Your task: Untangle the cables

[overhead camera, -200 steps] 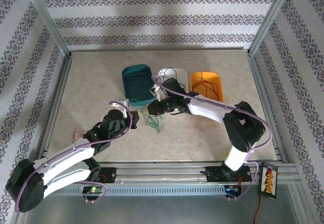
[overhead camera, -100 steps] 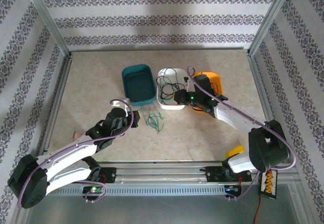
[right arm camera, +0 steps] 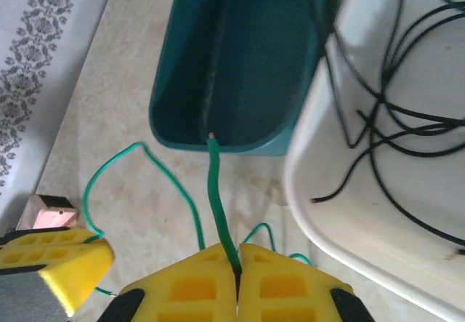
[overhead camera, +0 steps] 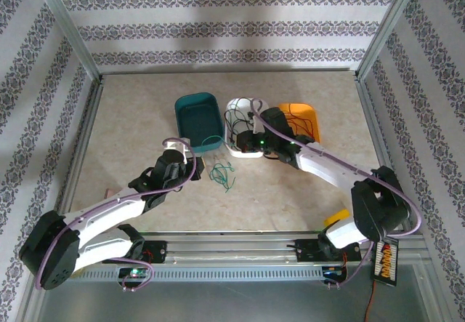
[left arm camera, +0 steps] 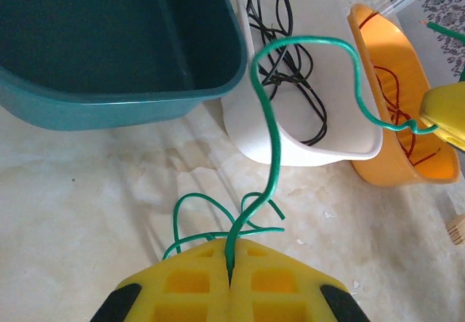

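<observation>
The left tool (left arm camera: 229, 275) and right tool (right arm camera: 237, 271) are each pinched shut on one thin green wire (left arm camera: 270, 140), which arches between them just near of the teal plastic tray (overhead camera: 187, 118). More loose green wires (overhead camera: 222, 175) lie on the beige table (overhead camera: 138, 111), nearer still.

Wallpaper (overhead camera: 232, 27) on 3 sides: white, banded with dark floral stripes. Tabletop (overhead camera: 138, 118) beige, marbled, matte. Aluminium posts (overhead camera: 69, 27) rise from the 2 far corners. Slotted metal rail (overhead camera: 232, 246) runs along the near edge. Light soft, even.
</observation>
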You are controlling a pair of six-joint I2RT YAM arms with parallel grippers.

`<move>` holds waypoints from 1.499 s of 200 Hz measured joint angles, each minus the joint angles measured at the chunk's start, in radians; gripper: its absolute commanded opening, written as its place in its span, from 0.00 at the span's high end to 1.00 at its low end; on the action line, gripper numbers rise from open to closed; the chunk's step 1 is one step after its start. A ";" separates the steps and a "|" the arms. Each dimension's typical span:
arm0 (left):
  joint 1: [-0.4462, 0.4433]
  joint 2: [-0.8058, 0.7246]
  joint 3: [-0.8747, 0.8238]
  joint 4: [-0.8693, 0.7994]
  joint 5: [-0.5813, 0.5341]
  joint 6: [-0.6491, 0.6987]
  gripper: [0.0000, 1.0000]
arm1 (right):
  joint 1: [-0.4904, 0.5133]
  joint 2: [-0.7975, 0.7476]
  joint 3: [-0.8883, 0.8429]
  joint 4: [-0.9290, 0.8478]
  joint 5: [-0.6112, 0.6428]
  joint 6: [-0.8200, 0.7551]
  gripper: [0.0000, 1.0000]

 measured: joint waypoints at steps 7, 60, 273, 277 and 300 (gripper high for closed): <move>0.000 0.001 0.000 0.000 0.000 0.000 1.00 | 0.009 0.008 0.007 0.001 0.007 -0.001 0.94; 0.013 -0.031 0.000 0.006 -0.036 -0.060 1.00 | -0.030 -0.020 0.005 -0.001 0.076 -0.004 0.45; 0.151 0.513 0.507 -0.099 -0.398 -0.323 1.00 | -0.173 -0.375 -0.182 -0.101 0.214 -0.001 0.43; 0.151 0.513 0.506 -0.100 -0.398 -0.327 1.00 | -0.173 -0.375 -0.183 -0.101 0.213 -0.002 0.43; 0.151 0.514 0.497 -0.101 -0.398 -0.348 0.85 | -0.173 -0.375 -0.187 -0.109 0.213 -0.002 0.43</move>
